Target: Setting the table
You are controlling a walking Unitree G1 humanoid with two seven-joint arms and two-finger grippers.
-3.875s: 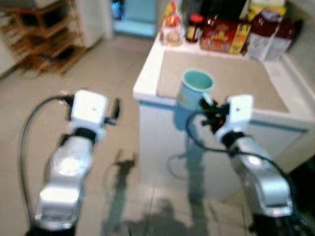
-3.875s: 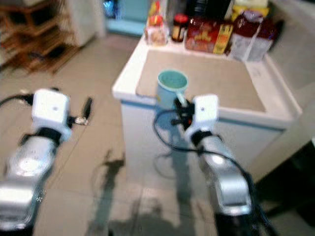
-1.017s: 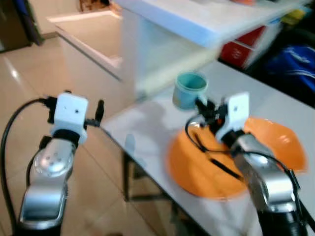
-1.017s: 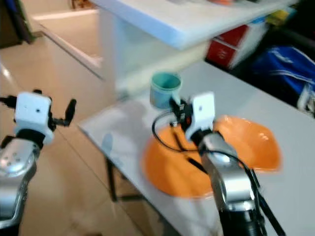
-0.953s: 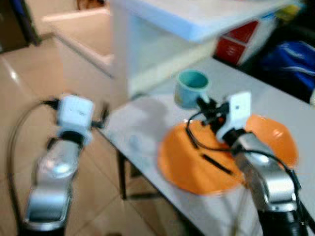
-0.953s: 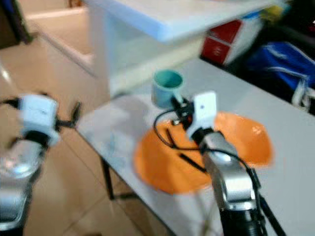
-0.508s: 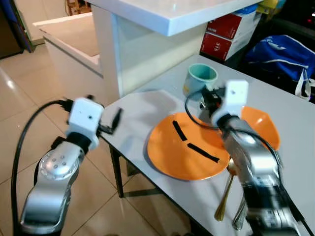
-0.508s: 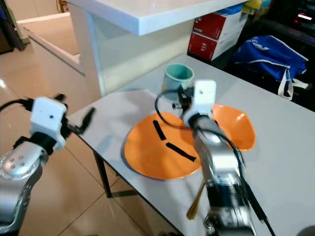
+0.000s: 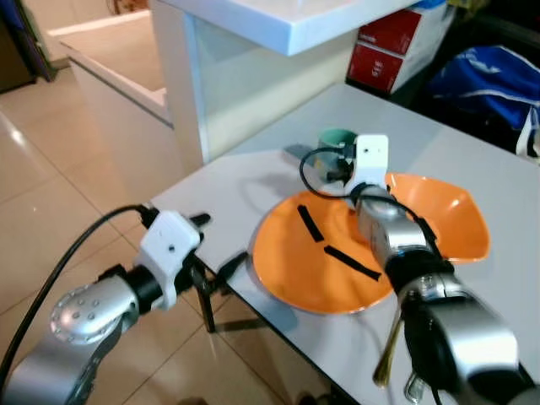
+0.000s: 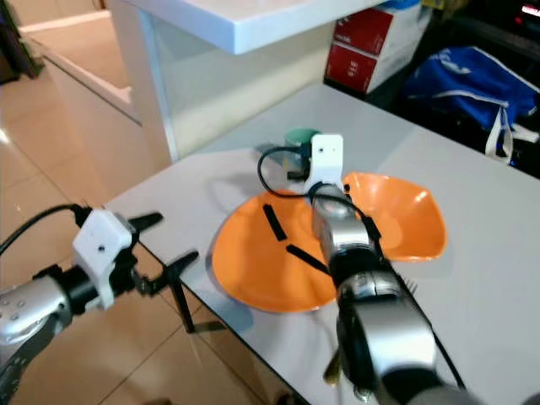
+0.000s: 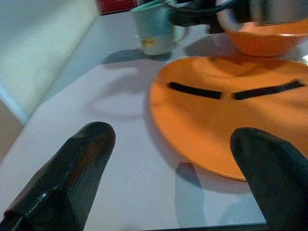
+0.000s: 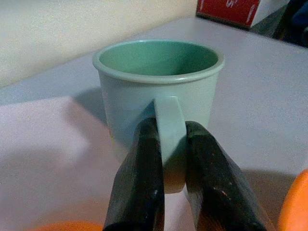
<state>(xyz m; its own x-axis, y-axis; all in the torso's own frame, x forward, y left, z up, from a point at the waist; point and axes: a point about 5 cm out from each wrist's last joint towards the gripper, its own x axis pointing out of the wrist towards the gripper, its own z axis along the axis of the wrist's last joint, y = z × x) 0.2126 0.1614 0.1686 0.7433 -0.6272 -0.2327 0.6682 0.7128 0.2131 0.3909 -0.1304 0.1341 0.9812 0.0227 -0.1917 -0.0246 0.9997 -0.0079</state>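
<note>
Presently: right gripper [image 12: 166, 159] clamped on the handle of the mug [image 12: 159, 91], which stands upright at or just above the table [image 9: 472, 152], just beyond the plate [image 9: 325, 261] and beside the bowl [image 9: 447, 215], probably to serve as the setting's drink. Left gripper [image 10: 164, 240] spread wide and holding nothing, near the table's corner short of the plate. Cutlery [image 9: 390, 337] lies by the plate's near rim.

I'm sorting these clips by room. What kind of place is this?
Probably a home kitchen or dining area: a grey table set with an orange plate, orange bowl and green mug, beside a white counter, on a tiled floor.
</note>
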